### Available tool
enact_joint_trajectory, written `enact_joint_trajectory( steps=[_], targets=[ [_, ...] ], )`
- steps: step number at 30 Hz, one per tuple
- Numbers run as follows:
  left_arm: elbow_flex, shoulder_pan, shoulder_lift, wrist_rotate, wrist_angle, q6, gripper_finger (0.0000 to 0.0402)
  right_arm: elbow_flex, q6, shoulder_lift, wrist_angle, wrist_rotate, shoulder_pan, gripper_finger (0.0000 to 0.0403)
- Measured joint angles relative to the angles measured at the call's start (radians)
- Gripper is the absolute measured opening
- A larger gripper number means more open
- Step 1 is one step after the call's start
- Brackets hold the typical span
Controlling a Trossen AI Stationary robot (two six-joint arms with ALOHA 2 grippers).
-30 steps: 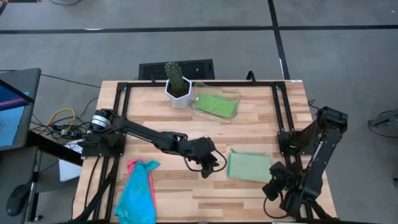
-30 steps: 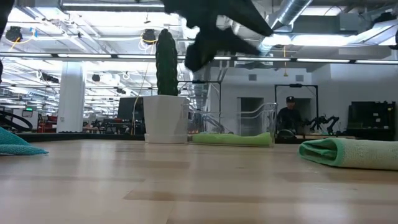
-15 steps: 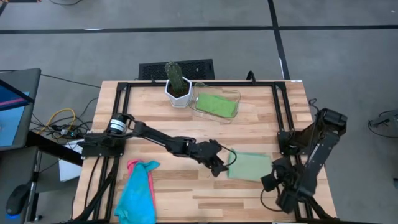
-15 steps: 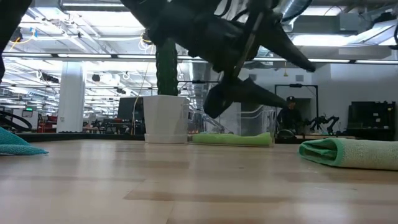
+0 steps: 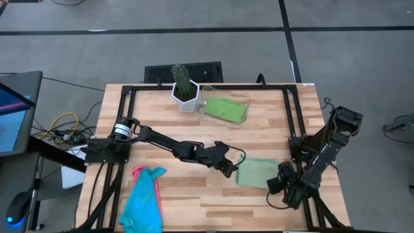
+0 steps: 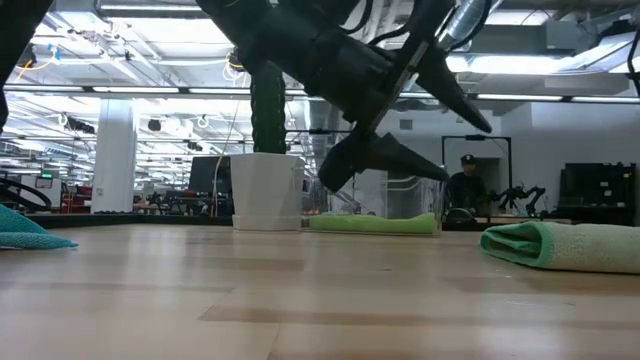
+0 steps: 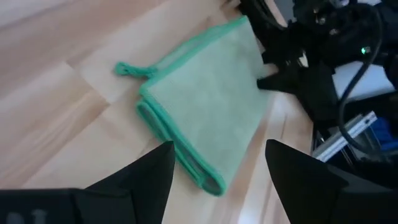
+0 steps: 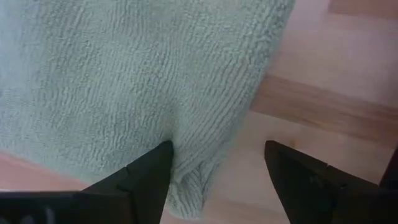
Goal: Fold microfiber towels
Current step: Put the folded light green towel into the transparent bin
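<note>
A folded light green towel (image 5: pixel 259 173) (image 6: pixel 565 245) lies flat on the wood at the near right. My left gripper (image 5: pixel 229 168) (image 6: pixel 467 152) hangs open just left of it, above the table, slanting down at the towel's folded edge (image 7: pixel 180 155). My right gripper (image 5: pixel 277 186) (image 8: pixel 217 146) points down, open, at the towel's near right corner (image 8: pixel 193 180), one finger over the cloth and one over bare wood. A turquoise towel (image 5: pixel 143 207) and a pink one (image 5: pixel 138 172) lie bunched at the near left. Another green towel (image 5: pixel 224 109) lies in the clear tray (image 5: pixel 243 123). My right gripper has one fingertip (image 8: pixel 163 152) down at the green towel near its corner; whether it touches the cloth, I cannot tell. My left gripper touches nothing.
A cactus in a white pot (image 5: pixel 184 87) stands at the far middle, next to the tray. Black frame rails run along the table's left, right and far sides (image 5: pixel 288 116). Bare wood lies between the two towel groups (image 5: pixel 194 194).
My left gripper has come down and gone right toward the folded green towel, rolling and opening wider. My right gripper has sunk toward the towel's near right corner and rolled. The towels have kept still.
</note>
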State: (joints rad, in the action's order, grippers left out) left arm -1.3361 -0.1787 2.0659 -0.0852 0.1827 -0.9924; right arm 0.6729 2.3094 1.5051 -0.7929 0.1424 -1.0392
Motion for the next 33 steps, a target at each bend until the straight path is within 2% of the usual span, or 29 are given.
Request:
enact_joint_trajectory(
  steps=[6, 12, 17, 23, 27, 29, 33],
  targets=[
    [0.0, 0.005, -0.005, 0.027, -0.066, 0.054, 0.0245, -0.021, -0.017, -0.005, 0.013, 0.015, 0.069, 0.0282],
    [0.001, 0.02, -0.052, 0.069, -0.176, 0.066, 0.0245, -0.025, -0.106, -0.002, 0.019, 0.088, 0.151, 0.0282],
    [0.001, 0.019, -0.1, 0.04, -0.324, 0.072, 0.0245, -0.031, -0.166, 0.003, 0.052, 0.195, 0.213, 0.0282],
    [0.001, 0.019, -0.189, -0.048, -0.486, 0.097, 0.0245, -0.036, -0.289, 0.006, 0.119, 0.294, 0.319, 0.0282],
    [0.0, 0.018, -0.261, -0.087, -0.641, 0.108, 0.0245, -0.036, -0.433, 0.007, 0.186, 0.301, 0.399, 0.0282],
    [0.001, 0.006, -0.3, -0.128, -0.752, 0.067, 0.0245, -0.036, -0.492, 0.007, 0.204, 0.3, 0.428, 0.0282],
    [0.001, -0.015, -0.364, -0.17, -0.859, -0.01, 0.0245, -0.035, -0.564, 0.007, 0.216, 0.294, 0.465, 0.0282]
  ],
)
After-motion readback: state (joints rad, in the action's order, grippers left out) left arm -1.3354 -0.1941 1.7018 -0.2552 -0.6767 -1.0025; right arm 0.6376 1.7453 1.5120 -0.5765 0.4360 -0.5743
